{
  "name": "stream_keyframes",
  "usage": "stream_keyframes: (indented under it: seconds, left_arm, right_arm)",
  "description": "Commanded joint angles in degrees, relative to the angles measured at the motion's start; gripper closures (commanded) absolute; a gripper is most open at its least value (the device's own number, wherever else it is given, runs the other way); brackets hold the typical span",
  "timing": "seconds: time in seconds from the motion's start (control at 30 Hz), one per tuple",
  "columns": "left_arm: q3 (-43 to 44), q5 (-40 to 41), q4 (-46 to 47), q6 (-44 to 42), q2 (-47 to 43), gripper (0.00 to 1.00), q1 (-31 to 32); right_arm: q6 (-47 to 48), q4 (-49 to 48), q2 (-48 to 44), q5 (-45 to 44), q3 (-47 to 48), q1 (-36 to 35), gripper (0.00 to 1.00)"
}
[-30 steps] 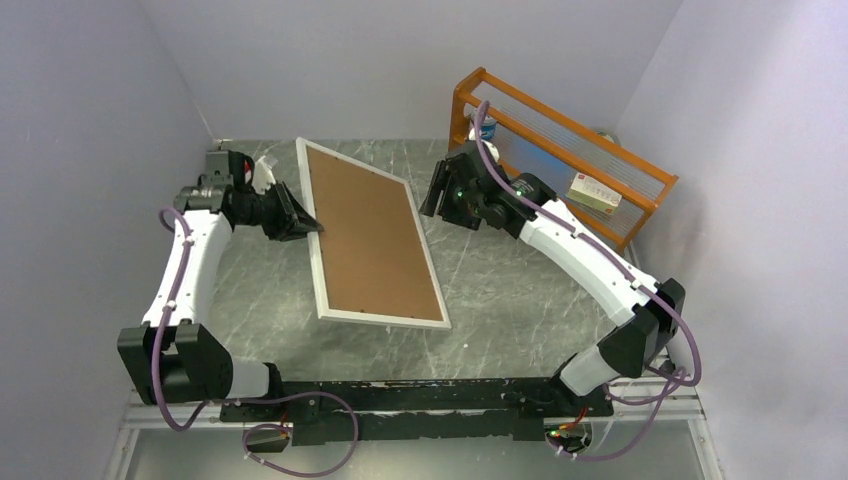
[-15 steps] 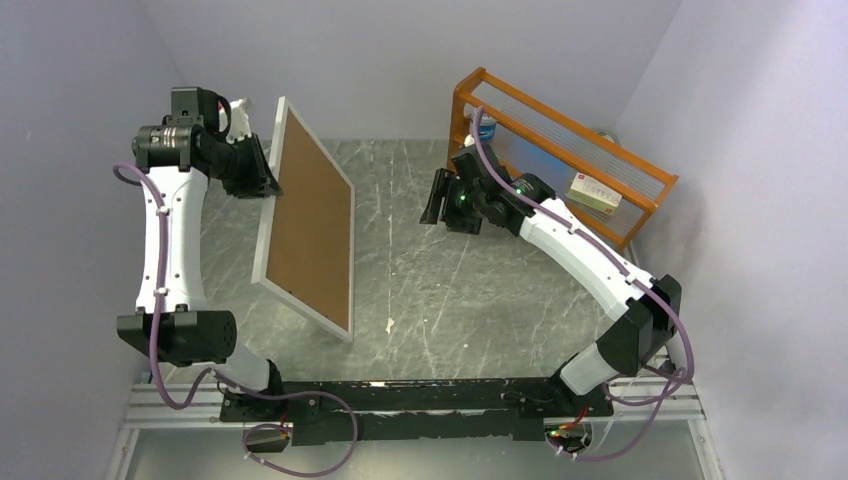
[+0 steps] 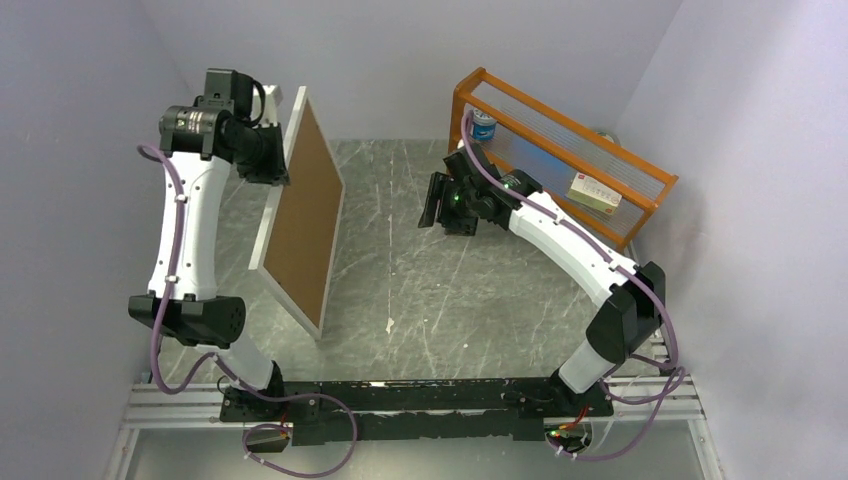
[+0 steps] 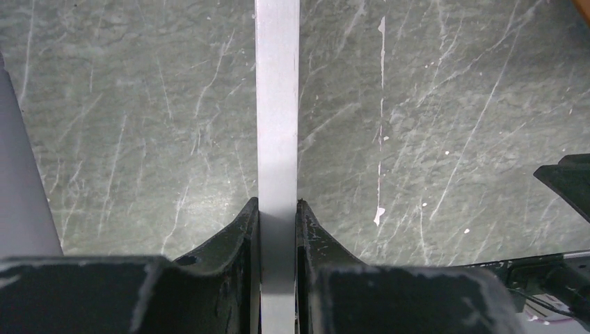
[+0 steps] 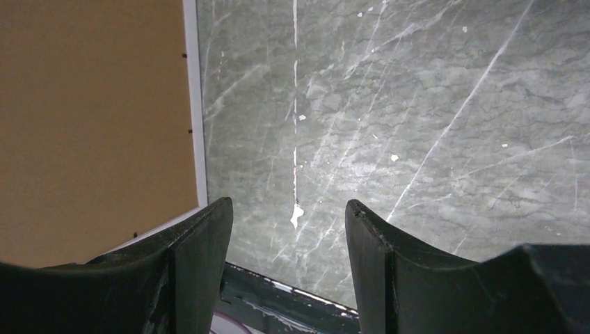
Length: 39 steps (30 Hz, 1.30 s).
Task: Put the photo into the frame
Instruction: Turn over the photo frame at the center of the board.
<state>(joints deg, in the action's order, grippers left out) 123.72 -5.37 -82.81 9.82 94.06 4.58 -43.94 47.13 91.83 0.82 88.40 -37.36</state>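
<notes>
1. A rack [image 3: 600, 150] stands at the back right of the table [image 3: 450, 290].
2. In the rack, a can [image 3: 484, 126] stands at the left end and a small box [image 3: 597, 192] lies further right. Something lies behind the rack's far end, too hidden to name.
3. The frame [image 3: 264, 235] stands steeply on edge at the left side of the table, its brown board [image 3: 305, 220] facing right. Its lowest corner is down by the table; whether it touches, I cannot tell.
4. The left gripper [image 3: 278, 168] grips the frame's upper left edge. In the left wrist view, the two fingers [image 4: 243, 223] press against either face of the white edge [image 4: 277, 104], closed tight on it, with the edge running straight out between them.
5. The right gripper [image 3: 437, 200] hangs over the middle of the table, apart from the frame. Its jaws stand roughly half open with nothing between them.
6. From the right wrist, the frame's border [image 5: 197, 139] and board [image 5: 90, 125] lie left of the fingers [image 5: 202, 236], outside the gap.
</notes>
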Motion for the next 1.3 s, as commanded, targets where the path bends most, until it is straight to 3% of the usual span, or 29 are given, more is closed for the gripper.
stream_keyframes:
  seconds: [0.0, 0.13, 0.23, 0.33, 0.43, 0.63, 0.8, 1.07, 1.27]
  left_arm:
    - [5.6, 5.3, 2.6, -2.0, 0.3, 0.97, 4.3]
    - [6.1, 10.9, 2.6, 0.4, 1.8, 0.97, 10.6]
    - [4.4, 15.2, 3.1, 1.9, 2.0, 0.97, 16.2]
    - [3.7, 18.7, 2.6, 3.3, 2.5, 0.97, 20.1]
    - [2.9, 21.0, 2.4, 4.6, 3.0, 0.97, 24.3]
    - [2.9, 21.2, 2.5, 7.0, 3.5, 0.86, 29.8]
    - [2.0, 17.8, 3.8, 8.5, 2.9, 0.81, 31.1]
    - [-1.9, 11.4, 8.1, 8.7, 1.0, 0.79, 31.8]
    - [-3.9, 9.1, 10.0, 9.0, 0.8, 0.73, 32.3]
  right_arm:
    - [-1.9, -1.1, -0.1, 2.0, 2.5, 1.2, 0.36]
    - [-3.3, -3.8, 0.1, 4.9, 3.2, 2.3, 0.31]
    - [-3.9, -7.6, -0.3, 6.5, 4.6, 2.9, 0.17]
    - [-5.5, -9.9, 0.7, 7.7, 8.2, 3.2, 0.13]
    - [-7.5, -10.1, 3.6, 9.8, 13.1, 3.2, 0.12]
    - [-13.0, -12.8, 7.7, 13.4, 18.6, 3.7, 0.12]
    - [-18.8, -18.3, 8.9, 17.5, 19.2, 5.0, 0.12]
    - [-22.8, -25.0, 11.2, 23.5, 19.5, 5.7, 0.20]
    - [-22.2, -21.4, 14.7, 24.0, 23.2, 5.7, 0.20]
